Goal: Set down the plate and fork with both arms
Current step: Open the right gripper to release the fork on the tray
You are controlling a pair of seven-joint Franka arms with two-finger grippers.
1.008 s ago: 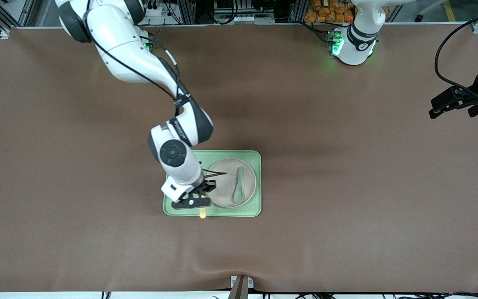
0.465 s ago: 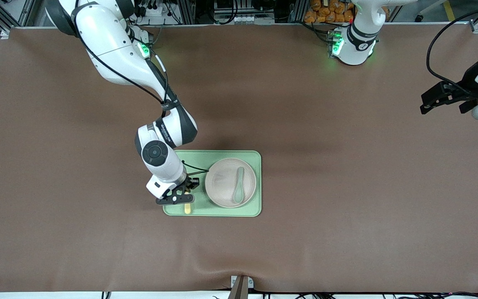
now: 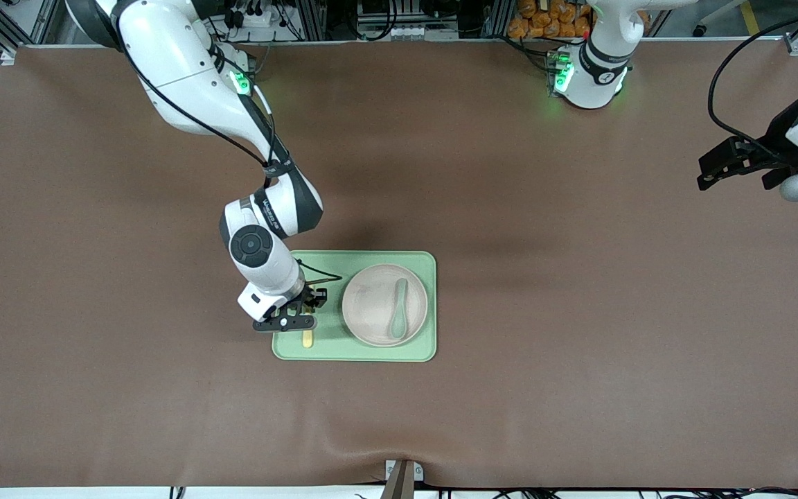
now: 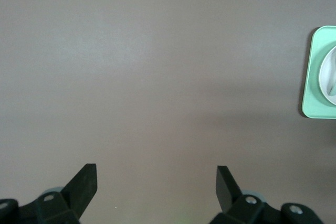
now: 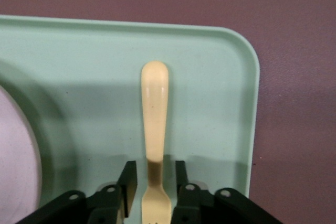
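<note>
You've got one fork (image 5: 155,129) flat on the one green tray (image 3: 316,350), beside the plate (image 3: 371,305), handle end nearest. One spoon (image 3: 399,308) in the plate. Right claw (image 5: 155,182) is spread slightly, straddling the fork's neck, a gap visible only in its wrist view. Left claw (image 4: 156,184) waits spread over bare counter (image 3: 579,312). No readable labels.
</note>
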